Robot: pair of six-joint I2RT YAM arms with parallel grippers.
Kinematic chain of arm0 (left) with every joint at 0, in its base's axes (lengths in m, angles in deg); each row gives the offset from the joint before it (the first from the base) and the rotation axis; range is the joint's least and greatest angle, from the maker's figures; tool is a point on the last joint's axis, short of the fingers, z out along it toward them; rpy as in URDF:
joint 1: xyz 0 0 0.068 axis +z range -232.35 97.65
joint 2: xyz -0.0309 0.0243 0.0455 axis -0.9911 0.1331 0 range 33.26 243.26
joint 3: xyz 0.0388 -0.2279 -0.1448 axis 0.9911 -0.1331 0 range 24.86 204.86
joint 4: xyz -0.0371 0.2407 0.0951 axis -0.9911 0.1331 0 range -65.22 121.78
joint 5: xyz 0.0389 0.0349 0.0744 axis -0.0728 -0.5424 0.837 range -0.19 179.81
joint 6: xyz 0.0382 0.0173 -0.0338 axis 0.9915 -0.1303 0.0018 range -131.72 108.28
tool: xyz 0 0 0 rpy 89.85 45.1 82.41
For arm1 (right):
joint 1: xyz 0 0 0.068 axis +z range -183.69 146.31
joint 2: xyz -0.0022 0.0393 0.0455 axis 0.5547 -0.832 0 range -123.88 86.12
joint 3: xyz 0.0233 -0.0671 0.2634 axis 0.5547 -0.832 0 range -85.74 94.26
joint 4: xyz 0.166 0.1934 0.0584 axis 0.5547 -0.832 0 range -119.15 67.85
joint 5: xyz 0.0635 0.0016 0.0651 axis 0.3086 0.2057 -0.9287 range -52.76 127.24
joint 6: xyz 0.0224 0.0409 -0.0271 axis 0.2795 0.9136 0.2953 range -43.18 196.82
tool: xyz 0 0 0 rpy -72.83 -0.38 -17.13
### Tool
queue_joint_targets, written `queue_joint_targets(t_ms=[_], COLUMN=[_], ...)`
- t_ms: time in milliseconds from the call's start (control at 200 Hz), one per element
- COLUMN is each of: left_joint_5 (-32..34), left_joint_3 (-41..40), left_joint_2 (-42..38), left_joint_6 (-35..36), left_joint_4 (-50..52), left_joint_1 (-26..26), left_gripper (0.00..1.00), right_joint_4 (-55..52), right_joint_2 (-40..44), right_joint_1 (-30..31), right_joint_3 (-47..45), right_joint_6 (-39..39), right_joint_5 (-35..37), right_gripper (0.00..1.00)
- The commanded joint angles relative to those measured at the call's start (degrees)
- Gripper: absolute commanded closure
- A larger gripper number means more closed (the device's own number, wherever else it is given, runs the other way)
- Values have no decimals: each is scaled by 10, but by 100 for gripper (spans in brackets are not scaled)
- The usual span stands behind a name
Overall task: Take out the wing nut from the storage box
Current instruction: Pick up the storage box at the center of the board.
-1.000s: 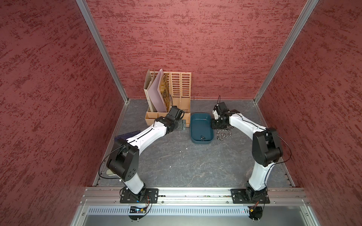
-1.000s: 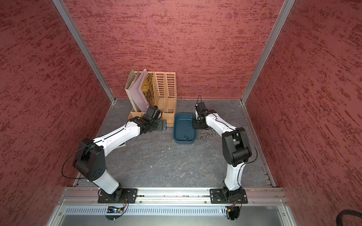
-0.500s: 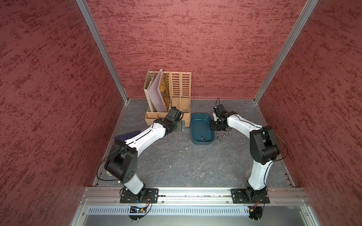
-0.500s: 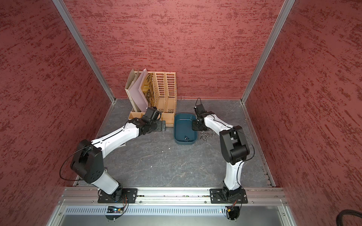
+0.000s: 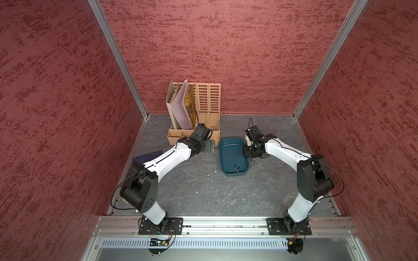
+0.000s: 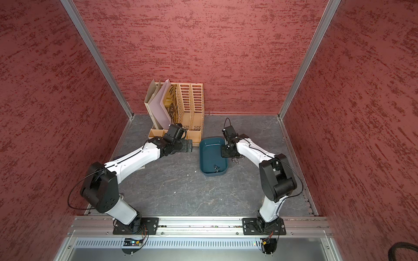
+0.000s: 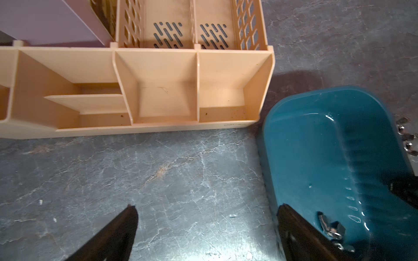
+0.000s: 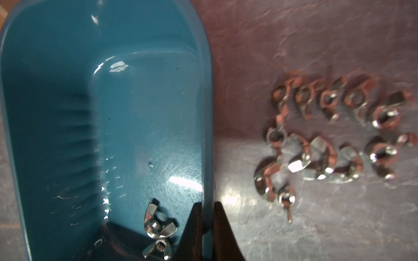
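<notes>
The storage box (image 5: pixel 226 156) (image 6: pixel 207 156) is a dark teal tray in mid-table. Two silver wing nuts (image 8: pixel 157 222) (image 5: pixel 236 168) (image 6: pixel 216 168) lie at its near end, one against the other. My right gripper (image 8: pixel 207 205) (image 5: pixel 248 151) is shut on the box's right wall (image 8: pixel 207 135), one finger inside and one outside, next to the nuts. On the left side of the box my left gripper (image 7: pixel 207 209) (image 5: pixel 211 145) hangs open over bare table, its right finger (image 7: pixel 294 226) beside the box's outer wall (image 7: pixel 271 180).
Several loose wing nuts (image 8: pixel 328 140) (image 5: pixel 255 160) lie on the table just right of the box. A tall beige slotted file organiser (image 5: pixel 203 108) with folders stands at the back, behind my left gripper. A dark blue flat sheet (image 5: pixel 147 157) lies under the left arm.
My right gripper has shut on the box's right wall and moved a little toward the front with it. The box looks slightly shifted. The left gripper has stayed open in place.
</notes>
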Motion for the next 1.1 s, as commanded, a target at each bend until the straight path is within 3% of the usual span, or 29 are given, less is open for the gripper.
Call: queue_joint_targets(t_ms=[0,256,666,932,1097], left_joint_5=[-41,-35,-94,-158,-148], left_joint_3=[-5,-16,-6,24,33], left_joint_2=[1,-1,-4,38,64], left_joint_6=[0,8,146,193,187], left_joint_4=[1,17,58,65,73], left_joint_1=[-9,-17,11,14,18], left_gripper=[0,0,0,0,0], right_joint_4=[-19,1,-77,-77,-71], right_joint_2=[22,6,-72,-111,-127], right_joint_1=[16,23,41,62,68], right_joint_3=[-17,-34,83,121,140], right_joint_6=[-20,-110,-336,-387,-400], right_joint_5=[6,-36,-90,-100,-108], right_gripper=[99,99,98,97,97])
